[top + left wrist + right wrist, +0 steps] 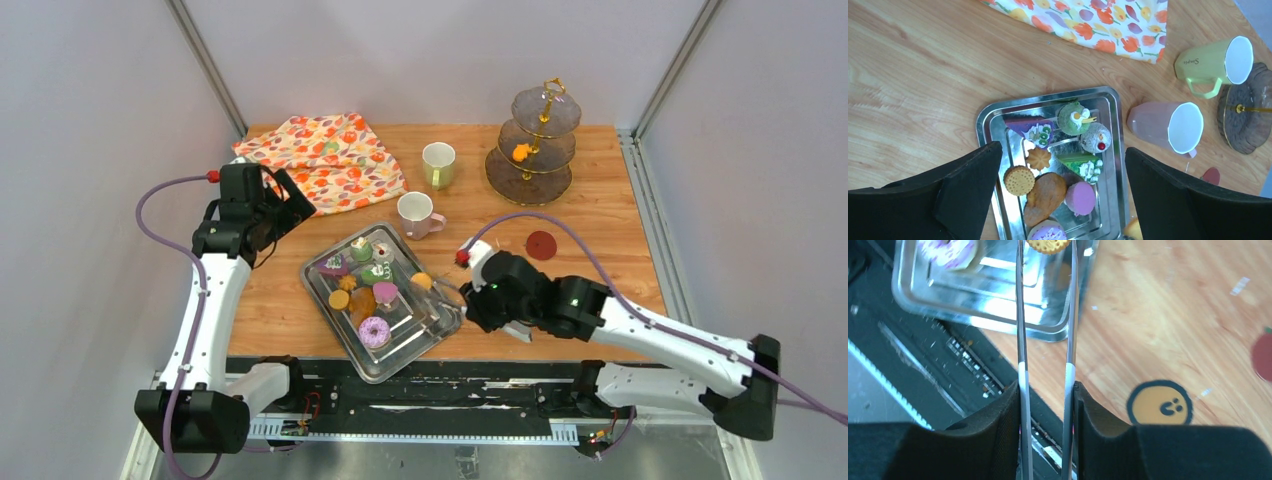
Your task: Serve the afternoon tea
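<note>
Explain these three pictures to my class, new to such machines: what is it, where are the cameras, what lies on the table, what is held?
Two robot arms stand at a table. One picture looks down from above; the other two come from cameras on the wrists. On the table: a metal tray of pastries, a pink mug, a green mug, a floral cloth, a tiered stand. The left gripper is open and empty. The right gripper squeezes metal tongs around an orange cookie.

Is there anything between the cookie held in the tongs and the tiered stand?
Nothing visible stands directly between. The cookie in the tongs is over the tray; the pink mug stands just beside the line to the tiered stand.
</note>
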Tool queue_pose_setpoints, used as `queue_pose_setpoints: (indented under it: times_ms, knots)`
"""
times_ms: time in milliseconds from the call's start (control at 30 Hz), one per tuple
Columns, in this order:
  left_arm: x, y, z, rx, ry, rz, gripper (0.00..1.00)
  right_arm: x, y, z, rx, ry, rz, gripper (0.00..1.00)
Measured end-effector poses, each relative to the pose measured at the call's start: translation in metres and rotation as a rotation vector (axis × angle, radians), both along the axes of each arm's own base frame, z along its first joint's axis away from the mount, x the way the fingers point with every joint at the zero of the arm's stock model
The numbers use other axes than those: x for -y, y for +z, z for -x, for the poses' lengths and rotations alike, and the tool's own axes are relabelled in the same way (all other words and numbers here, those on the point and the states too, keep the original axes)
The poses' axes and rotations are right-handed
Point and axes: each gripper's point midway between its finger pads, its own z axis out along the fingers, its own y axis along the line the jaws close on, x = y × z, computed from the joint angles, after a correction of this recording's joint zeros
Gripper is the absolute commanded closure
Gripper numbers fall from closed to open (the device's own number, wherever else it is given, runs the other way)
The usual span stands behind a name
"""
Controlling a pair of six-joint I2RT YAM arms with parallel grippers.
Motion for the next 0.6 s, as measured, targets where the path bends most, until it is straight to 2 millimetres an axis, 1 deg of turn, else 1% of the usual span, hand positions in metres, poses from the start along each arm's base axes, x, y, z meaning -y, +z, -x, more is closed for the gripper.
queue_pose_setpoints:
  times_ms: [133,233,300,433,500,600]
  knots:
    - [0.0,-0.004,0.001,-0.009,-0.001,0.001,0.02,0.033,0.023,-0.032,0.043,-0.203,-0.102,0.94]
    - [0.0,-0.005,0.001,-0.009,-0.002,0.001,0.02,0.062,0.043,-0.054,0.096,-0.365,-0.176,0.93]
    - [0.0,-0.005,0.001,-0.01,-0.004,-0.001,0.02,0.088,0.058,-0.068,0.138,-0.489,-0.225,0.93]
    - [0.0,-0.006,0.001,-0.014,-0.004,-0.001,0.02,0.131,0.071,-0.088,0.176,-0.677,-0.219,0.91]
    - [0.0,-0.009,0.001,-0.019,-0.005,-0.001,0.02,0.147,0.075,-0.099,0.183,-0.755,-0.208,0.91]
    - [0.0,-0.011,0.002,-0.024,-0.006,-0.003,0.02,0.165,0.08,-0.115,0.174,-0.841,-0.198,0.9]
